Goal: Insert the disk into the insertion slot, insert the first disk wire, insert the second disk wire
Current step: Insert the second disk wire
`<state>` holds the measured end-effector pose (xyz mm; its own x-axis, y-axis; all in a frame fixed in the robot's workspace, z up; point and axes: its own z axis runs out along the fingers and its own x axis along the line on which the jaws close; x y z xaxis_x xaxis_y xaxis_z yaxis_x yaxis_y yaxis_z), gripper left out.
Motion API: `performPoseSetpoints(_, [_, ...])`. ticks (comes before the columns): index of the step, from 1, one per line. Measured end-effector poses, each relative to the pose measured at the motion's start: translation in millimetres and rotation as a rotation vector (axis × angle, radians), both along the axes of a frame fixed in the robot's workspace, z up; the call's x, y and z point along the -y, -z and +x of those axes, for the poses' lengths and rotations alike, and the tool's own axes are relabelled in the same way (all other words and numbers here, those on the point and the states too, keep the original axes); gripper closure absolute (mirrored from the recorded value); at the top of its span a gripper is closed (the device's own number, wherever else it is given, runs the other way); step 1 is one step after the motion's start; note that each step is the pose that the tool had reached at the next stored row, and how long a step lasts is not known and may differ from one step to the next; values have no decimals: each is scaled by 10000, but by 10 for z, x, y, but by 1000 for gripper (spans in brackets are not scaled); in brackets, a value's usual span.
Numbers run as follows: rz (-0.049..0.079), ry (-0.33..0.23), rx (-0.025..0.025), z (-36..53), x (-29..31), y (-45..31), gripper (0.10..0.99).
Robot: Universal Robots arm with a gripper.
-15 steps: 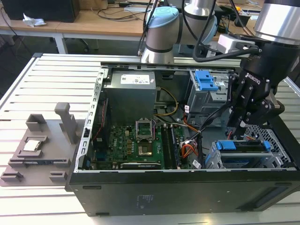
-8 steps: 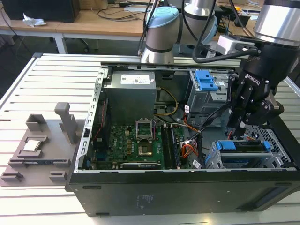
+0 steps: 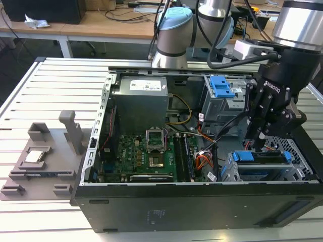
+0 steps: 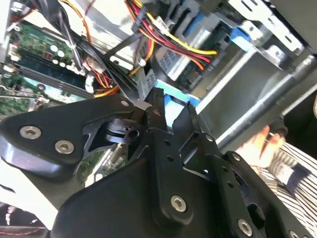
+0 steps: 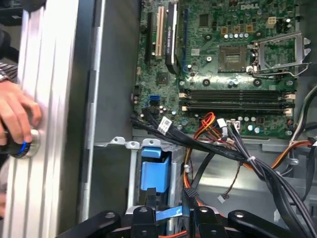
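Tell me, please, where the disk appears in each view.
Exterior view: the disk sits in the insertion slot, at the exterior view's right, under the gripper.
Second wrist view: its blue carrier shows just past the gripper.
First wrist view: likewise, beside black cables.
Shared landmark: the green motherboard.

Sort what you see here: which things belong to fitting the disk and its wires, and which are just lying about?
In the job: black end effector; flat disk in bright blue plastic carrier; perforated grey metal drive cage; bundle of black wires.

Lying about: grey moulded fixture tray; green motherboard; larger grey bay with blue latch; a person's hand.
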<state>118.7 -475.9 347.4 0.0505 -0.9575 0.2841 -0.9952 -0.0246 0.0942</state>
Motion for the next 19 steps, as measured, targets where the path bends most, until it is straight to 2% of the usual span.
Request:
performPoseSetpoints(2, [-116,-130,-3,-1,1,-8,741])
performPoseSetpoints(6, [-129,-547,-18,11,-3,11,741])
performPoseSetpoints(10, [-134,-549,-57,57,-13,78,741])
performPoseSetpoints(15, [-167,-548,-59,69,-13,155,741])
performPoseSetpoints(19, [-215,-548,-61,72,-13,169,741])
